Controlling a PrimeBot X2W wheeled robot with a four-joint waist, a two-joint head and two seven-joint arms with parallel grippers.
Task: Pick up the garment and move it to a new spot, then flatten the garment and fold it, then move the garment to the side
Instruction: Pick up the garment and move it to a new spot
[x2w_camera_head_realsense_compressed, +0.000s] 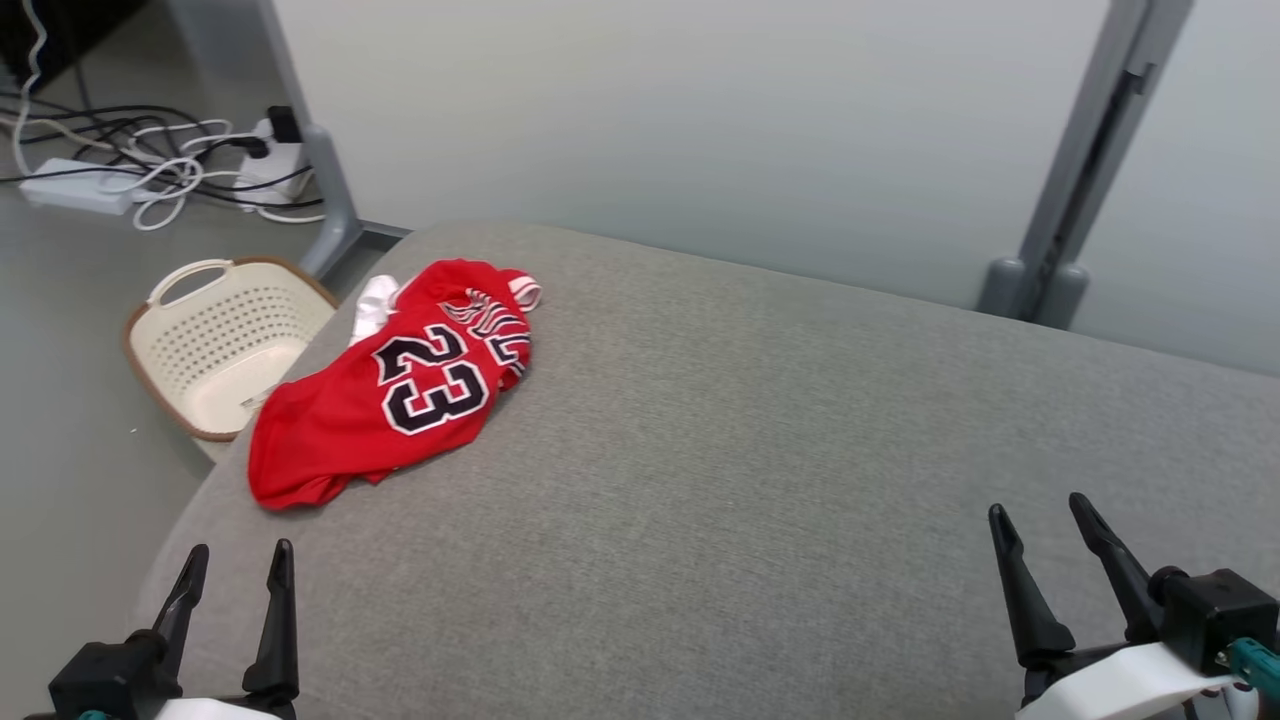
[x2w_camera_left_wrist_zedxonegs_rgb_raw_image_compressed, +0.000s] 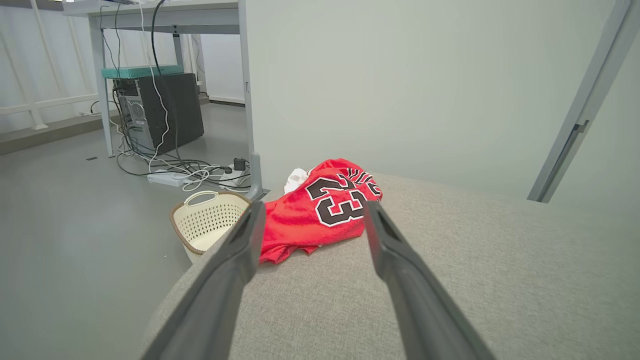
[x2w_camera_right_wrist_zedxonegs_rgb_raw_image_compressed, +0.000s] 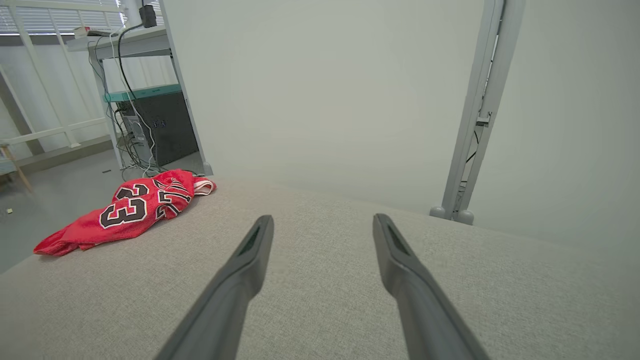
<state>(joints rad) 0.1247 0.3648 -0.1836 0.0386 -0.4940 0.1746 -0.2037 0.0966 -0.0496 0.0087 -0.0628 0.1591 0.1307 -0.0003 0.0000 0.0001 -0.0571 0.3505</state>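
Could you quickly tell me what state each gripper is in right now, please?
Left gripper: open, holding nothing, short of the red jersey.
Right gripper: open, holding nothing, above the grey surface.

A crumpled red fabric jersey with a black-and-white 23 is being carried by the grey cloth-covered counter, near its far left corner. A bit of white cloth is being shown at the jersey's far edge. A cream perforated plastic basket with a brown rim is being seen on the floor just beside that corner. The left tool and the right tool are being held empty, fingers spread, at the counter's near edge, well apart from the jersey.
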